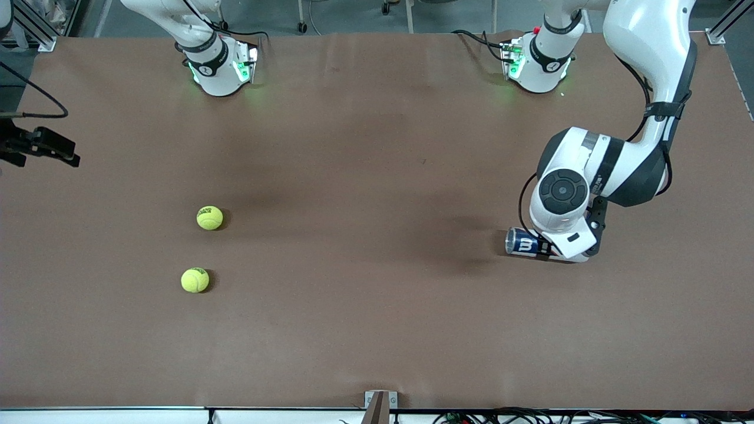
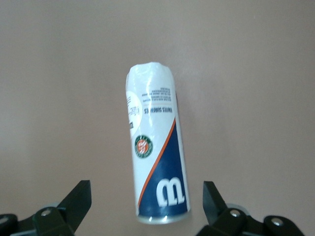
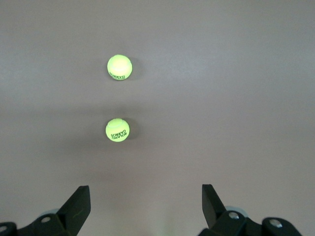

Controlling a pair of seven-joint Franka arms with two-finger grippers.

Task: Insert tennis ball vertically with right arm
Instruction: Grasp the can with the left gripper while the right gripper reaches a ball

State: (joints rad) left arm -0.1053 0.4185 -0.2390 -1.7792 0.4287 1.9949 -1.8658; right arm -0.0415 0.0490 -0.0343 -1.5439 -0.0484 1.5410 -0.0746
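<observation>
Two tennis balls, one [image 1: 210,217] farther than the other [image 1: 195,280], sit amid bare brown table [image 1: 365,235] toward the right arm's end. One tennis ball can [image 1: 521,241] (lying on its side) rests under the left gripper [image 2: 147,199], jaws apart. The right gripper [image 3: 146,199] is high over the table, jaws apart.

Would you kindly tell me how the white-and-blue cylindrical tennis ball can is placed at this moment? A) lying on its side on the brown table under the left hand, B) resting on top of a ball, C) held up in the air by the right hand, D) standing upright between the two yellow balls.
A: the white-and-blue cylindrical tennis ball can lies on its side on the brown table, under the open fingers of the left hand.
</observation>
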